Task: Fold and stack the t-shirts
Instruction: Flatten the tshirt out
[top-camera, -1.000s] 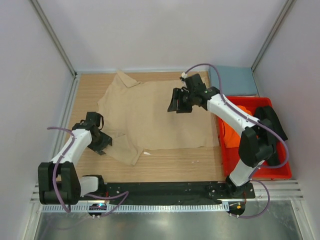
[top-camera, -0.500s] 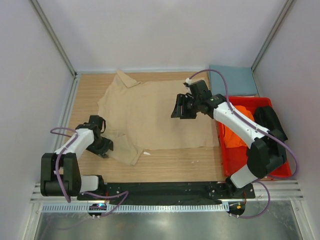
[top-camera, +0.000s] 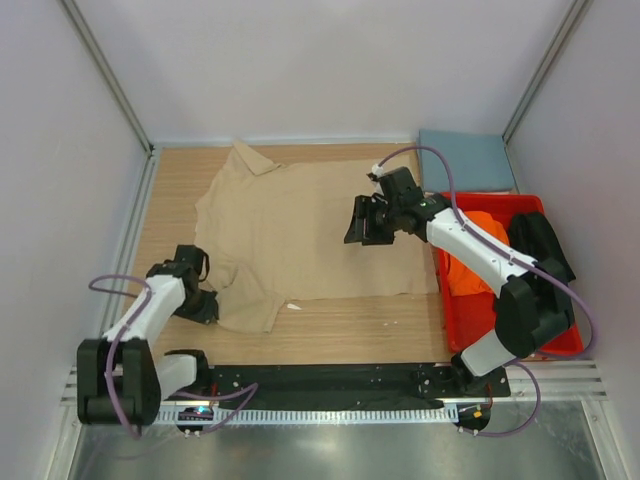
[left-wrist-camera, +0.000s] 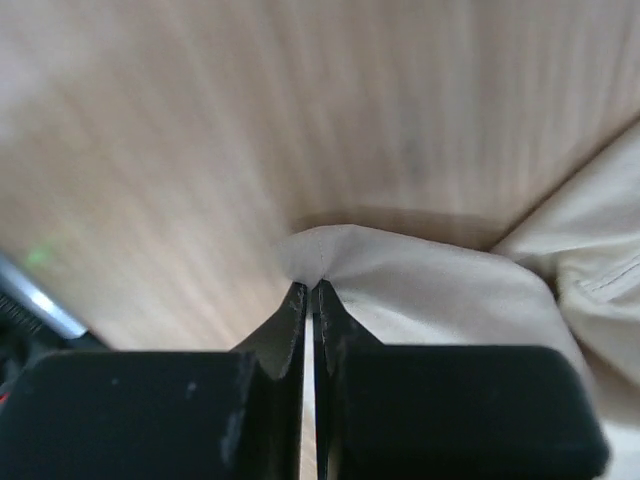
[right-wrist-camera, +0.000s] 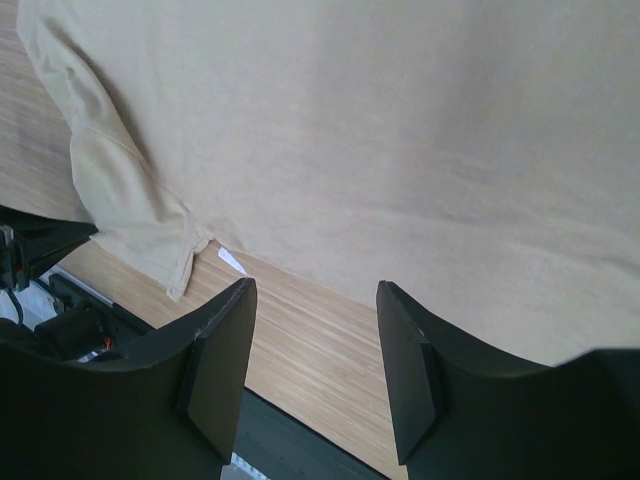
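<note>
A tan-beige t-shirt (top-camera: 300, 225) lies spread across the wooden table, front sleeve toward the near left. My left gripper (top-camera: 207, 306) is low at that sleeve's left edge, and its jaws are shut on a pinch of the tan cloth (left-wrist-camera: 420, 290) in the left wrist view. My right gripper (top-camera: 362, 228) hangs open over the shirt's right half with nothing between its fingers (right-wrist-camera: 222, 350); the tan shirt (right-wrist-camera: 400, 130) fills the view below it. An orange t-shirt (top-camera: 468, 262) and a black t-shirt (top-camera: 545, 245) lie in the bin. A slate blue-grey t-shirt (top-camera: 465, 160) lies flat at the back right.
A red plastic bin (top-camera: 540, 350) stands at the right edge beside the right arm. A small white scrap (top-camera: 293, 307) lies on the wood just near of the shirt's hem. Grey walls close in the table at left, back and right.
My left gripper has slid toward the near left and closed on the sleeve's edge. My right gripper has drifted a little right and nearer, still open.
</note>
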